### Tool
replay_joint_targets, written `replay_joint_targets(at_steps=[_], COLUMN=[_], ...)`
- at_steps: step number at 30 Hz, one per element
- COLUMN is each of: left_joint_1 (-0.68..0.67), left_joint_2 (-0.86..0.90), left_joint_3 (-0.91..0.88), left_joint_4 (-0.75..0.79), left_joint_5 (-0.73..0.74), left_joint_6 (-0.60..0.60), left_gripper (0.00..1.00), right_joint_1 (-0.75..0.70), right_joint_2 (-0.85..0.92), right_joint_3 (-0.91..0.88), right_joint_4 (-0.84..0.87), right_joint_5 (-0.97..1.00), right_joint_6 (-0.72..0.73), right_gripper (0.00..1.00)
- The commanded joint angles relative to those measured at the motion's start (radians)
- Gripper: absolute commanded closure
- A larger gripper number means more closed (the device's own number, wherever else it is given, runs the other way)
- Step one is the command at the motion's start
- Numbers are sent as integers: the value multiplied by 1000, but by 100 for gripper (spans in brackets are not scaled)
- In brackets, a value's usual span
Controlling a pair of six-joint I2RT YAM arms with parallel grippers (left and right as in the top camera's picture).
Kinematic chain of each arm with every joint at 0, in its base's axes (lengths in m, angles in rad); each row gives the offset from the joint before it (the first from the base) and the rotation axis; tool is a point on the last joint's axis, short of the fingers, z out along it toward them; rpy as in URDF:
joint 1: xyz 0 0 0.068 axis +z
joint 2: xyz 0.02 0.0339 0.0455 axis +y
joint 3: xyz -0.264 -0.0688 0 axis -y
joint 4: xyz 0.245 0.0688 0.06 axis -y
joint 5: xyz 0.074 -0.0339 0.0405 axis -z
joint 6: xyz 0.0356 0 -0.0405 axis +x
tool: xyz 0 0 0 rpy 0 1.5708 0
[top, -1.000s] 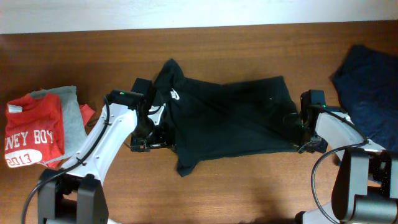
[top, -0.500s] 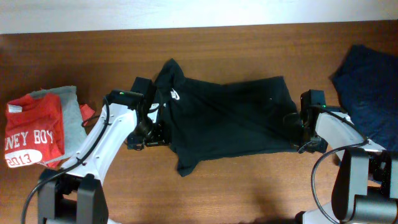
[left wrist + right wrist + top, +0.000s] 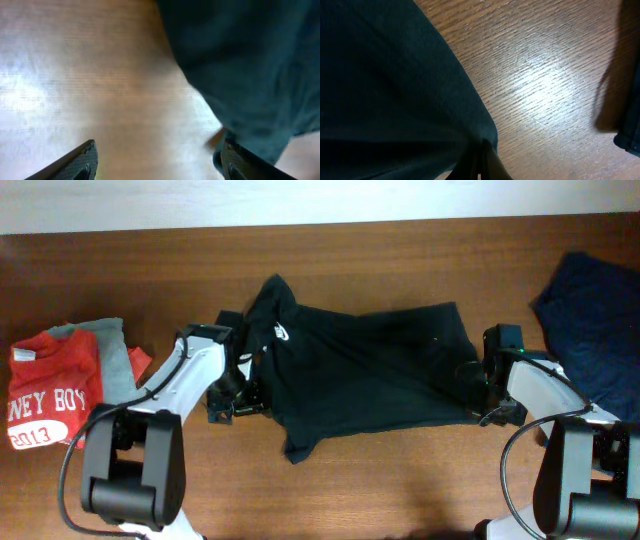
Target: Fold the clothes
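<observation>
Looks like my left arm has swung its base end in closer since a second ago; the shirt hasn't budged. My left gripper (image 3: 159, 147) is spread wide over bare table (image 3: 100, 75), nothing in it, just left of the black T-shirt (image 3: 370, 380) lying mid-frame. My right gripper (image 3: 480, 162) is pinched tight on the shirt's right edge. Further out, a red lettered shirt (image 3: 55, 395) lies on a grey one (image 3: 118, 360) at far left, with a navy garment (image 3: 595, 320) upper right.

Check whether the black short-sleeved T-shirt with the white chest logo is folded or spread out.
Spread out: the black short-sleeved T-shirt lies rumpled at full length across the brown wooden table, with no tidy fold.
</observation>
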Motion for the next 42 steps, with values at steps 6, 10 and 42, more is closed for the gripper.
replay_joint_targets(at_steps=[6,10,42], left_joint_1=[3,3,103], left_joint_2=[57,59,35], left_joint_3=[-4,-4,90], left_joint_4=[87,100,-30], left_joint_5=[148,160,-22], left_joint_6=[76,76,68], left_gripper=[23,23,100], right_joint_1=[-6,-6,-6], right_joint_2=[11,11,11], right_joint_3=[19,19,19], right_joint_4=[-3,-3,-6], right_joint_5=[31,31,31], right_joint_6=[16,16,12], right_gripper=[96,96,96])
